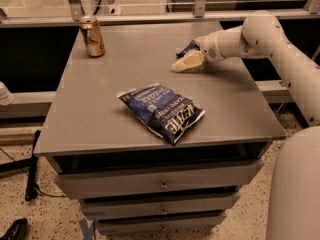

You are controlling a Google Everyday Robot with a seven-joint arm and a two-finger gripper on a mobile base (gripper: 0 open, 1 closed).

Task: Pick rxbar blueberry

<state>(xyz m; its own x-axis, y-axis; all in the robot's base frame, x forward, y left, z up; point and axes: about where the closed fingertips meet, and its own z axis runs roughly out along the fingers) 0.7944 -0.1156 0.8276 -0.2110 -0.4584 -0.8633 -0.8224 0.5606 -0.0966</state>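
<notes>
The rxbar blueberry is a small dark navy wrapper lying on the grey table top at the far right. Only its far-left corner shows; the rest is hidden behind my gripper. My gripper, cream-coloured, is low over the table, right in front of the bar and against it. The white arm reaches in from the right.
A large crinkled blue-and-white chip bag lies near the table's front centre. A brown drink can stands at the far left corner. The table is a drawer cabinet; a rail and glass run behind it.
</notes>
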